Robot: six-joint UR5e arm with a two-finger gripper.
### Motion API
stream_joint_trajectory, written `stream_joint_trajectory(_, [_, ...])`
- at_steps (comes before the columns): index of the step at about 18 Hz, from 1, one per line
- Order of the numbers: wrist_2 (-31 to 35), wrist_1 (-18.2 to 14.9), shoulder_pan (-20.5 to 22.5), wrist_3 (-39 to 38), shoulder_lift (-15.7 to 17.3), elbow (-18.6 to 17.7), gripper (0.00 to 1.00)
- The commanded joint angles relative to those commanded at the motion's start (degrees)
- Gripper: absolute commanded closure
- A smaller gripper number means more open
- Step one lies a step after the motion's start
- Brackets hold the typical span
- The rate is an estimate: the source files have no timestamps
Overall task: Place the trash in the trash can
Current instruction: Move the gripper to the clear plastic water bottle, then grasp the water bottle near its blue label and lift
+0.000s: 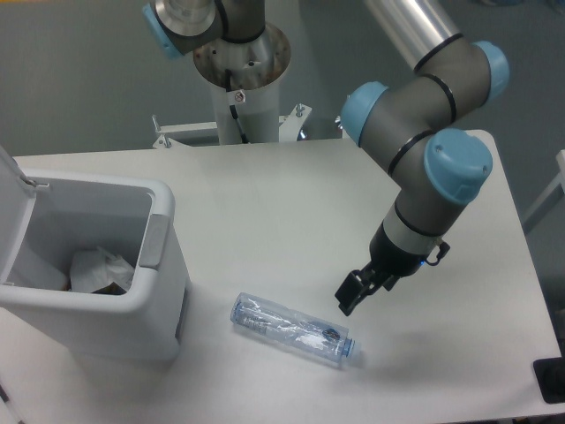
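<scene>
The crushed clear bluish plastic bottle (291,330) lies flat on the white table (265,203), near the front edge, its cap end pointing right. The white-grey trash can (146,300) stands at the left with its lid up. The crumpled white paper carton (99,268) lies inside it. My gripper (351,295) hangs just above and to the right of the bottle's cap end, not touching it. Its dark fingers are wide open and hold nothing.
The arm's base column (243,79) stands at the back centre of the table. A dark object (552,380) sits at the table's front right corner. The bin's raised lid (13,190) leans at the far left.
</scene>
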Motion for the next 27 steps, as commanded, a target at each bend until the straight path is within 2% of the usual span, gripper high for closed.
stream_joint_trajectory(4, [3.17,-1.49,-0.09,-2.73,-1.93,0.88,0.00])
stream_joint_trajectory(8, [3.79,-3.34,-0.44,-3.26,-2.38,0.97,0.00])
stream_joint_trajectory(13, [3.79,-3.26,-1.40,-8.52,-5.27,2.63,0.00])
stream_joint_trajectory(14, [4.14,-3.34,-2.19,-12.62,-7.45,4.99,0.00])
stream_joint_trajectory(16, [4.75,-3.34,-3.60,-14.68,-9.05,6.59,0.00])
stream_joint_trajectory(21, [4.58,-3.08,-4.83,-21.26,-11.25,8.70,0.00])
stream_joint_trajectory(25, [4.40,-2.90,-6.32,-24.44,-11.52,8.88,0.00])
stream_joint_trajectory(27, [4.58,-2.82,-6.85,-25.49,-12.65,8.88,0.00])
